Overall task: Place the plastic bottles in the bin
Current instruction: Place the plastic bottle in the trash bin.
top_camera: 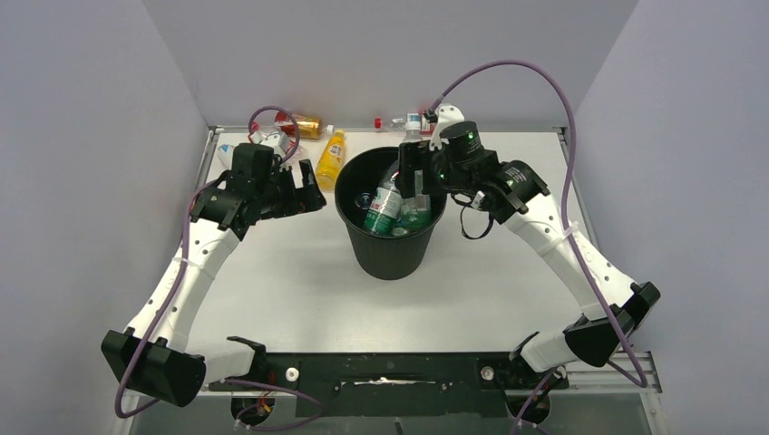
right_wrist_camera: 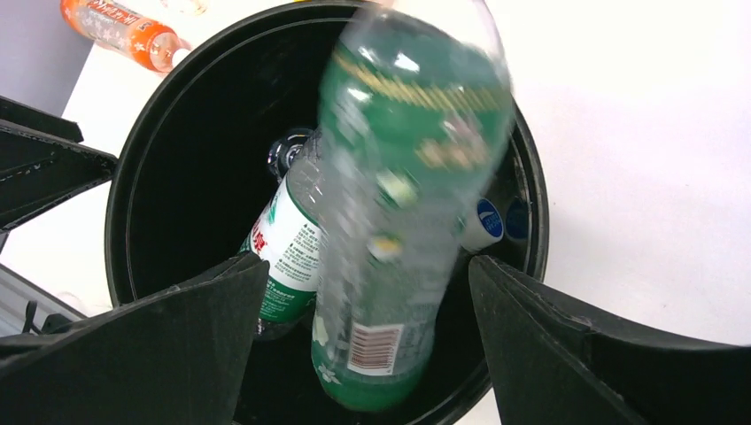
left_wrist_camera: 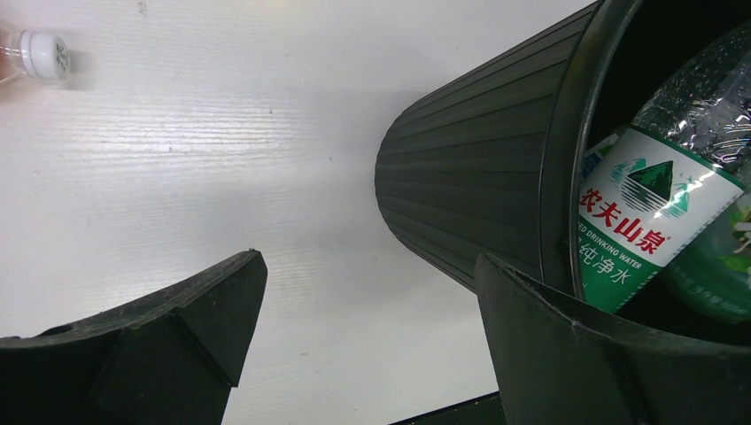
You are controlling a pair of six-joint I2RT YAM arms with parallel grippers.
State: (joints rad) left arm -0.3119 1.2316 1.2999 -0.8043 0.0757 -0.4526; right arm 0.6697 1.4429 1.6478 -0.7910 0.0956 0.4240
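Observation:
The black bin (top_camera: 390, 256) stands mid-table with several plastic bottles inside, among them a clear one with a green-white label (top_camera: 384, 207). My right gripper (top_camera: 414, 178) hangs over the bin's right rim, open. In the right wrist view a green bottle (right_wrist_camera: 407, 204) is motion-blurred between the spread fingers of that gripper (right_wrist_camera: 367, 266), touching neither, above the bin's mouth (right_wrist_camera: 133, 177). My left gripper (top_camera: 306, 192) is open and empty just left of the bin; in its wrist view (left_wrist_camera: 369, 258) the bin wall (left_wrist_camera: 469, 195) fills the right side.
Outside the bin lie a yellow-orange bottle (top_camera: 331, 159), an amber one (top_camera: 305, 124) at the back left, and a clear red-capped one (top_camera: 397, 121) at the back wall. Grey walls enclose the table on three sides.

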